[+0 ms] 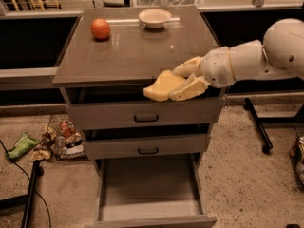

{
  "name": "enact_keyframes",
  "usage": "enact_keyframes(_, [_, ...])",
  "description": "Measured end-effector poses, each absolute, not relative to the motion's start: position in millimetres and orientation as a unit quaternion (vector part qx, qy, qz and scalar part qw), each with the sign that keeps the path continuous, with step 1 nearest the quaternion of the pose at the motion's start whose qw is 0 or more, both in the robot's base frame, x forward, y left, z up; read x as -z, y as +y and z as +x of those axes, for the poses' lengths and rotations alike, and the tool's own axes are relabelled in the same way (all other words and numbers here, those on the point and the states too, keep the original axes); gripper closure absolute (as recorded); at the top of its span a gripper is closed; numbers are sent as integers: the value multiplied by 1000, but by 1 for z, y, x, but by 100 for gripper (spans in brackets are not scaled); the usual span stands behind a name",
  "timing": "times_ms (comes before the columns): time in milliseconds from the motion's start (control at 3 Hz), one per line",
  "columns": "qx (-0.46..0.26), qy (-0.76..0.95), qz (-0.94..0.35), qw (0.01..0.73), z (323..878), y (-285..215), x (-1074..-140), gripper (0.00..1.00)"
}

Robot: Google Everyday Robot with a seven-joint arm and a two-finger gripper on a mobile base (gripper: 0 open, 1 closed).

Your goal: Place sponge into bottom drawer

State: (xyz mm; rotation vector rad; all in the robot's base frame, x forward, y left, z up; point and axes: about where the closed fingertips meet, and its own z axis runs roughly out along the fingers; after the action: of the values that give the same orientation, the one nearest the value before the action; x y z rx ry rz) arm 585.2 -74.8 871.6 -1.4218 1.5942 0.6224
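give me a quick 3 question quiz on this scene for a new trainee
1. True or false: the sponge lies inside the bottom drawer.
2. Where is the gripper? A: at the front edge of the cabinet top. B: inside the bottom drawer. C: down on the floor.
3. Fill in: in the camera view, the orange fruit sits to the ___ of the bowl.

Key
1. False: the gripper holds the sponge, and the bottom drawer stands open below.
2. A
3. left
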Motion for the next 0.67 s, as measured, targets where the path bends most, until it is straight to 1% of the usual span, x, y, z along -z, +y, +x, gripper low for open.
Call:
enact_keyframes(333, [-271, 663, -558, 419, 568, -83, -824, 100])
enact_keyframes(667, [-273, 664, -559, 415, 565, -81, -820, 100])
